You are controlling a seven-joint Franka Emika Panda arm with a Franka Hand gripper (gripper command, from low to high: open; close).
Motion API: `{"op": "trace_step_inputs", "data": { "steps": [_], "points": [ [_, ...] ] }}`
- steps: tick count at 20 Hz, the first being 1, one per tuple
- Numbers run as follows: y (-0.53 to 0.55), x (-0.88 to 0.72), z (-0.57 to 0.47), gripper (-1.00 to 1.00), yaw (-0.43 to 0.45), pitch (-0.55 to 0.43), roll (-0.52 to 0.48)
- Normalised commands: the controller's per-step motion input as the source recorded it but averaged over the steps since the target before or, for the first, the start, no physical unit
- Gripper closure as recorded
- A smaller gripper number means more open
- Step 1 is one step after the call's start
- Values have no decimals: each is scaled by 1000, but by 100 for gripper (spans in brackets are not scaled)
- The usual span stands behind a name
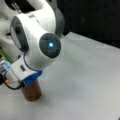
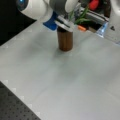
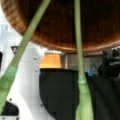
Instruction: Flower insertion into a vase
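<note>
Pale grey tabletop (image 2: 82, 85) fills both front views. Directly above the brown vase (image 2: 65, 40) hangs the gripper (image 2: 64, 25), its jaw state untellable. Two green stems (image 3: 78, 50) reach into the vase mouth; keeping them vertical and centred seems best.

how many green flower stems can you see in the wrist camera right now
2. One stem slants from top centre down to the wrist view's left; the other stem runs nearly vertical right of centre. Both cross the vase opening. More may be hidden.
</note>
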Motion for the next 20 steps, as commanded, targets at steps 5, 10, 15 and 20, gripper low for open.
{"op": "trace_step_inputs", "data": {
  "steps": [5, 10, 15, 20],
  "points": [
    [171, 160, 282, -100, -25, -87, -46],
    [286, 71, 353, -100, 12, -367, -53],
    [368, -19, 4, -100, -1, -772, 103],
    [209, -230, -171, -100, 20, -708, 61]
  ]
}}
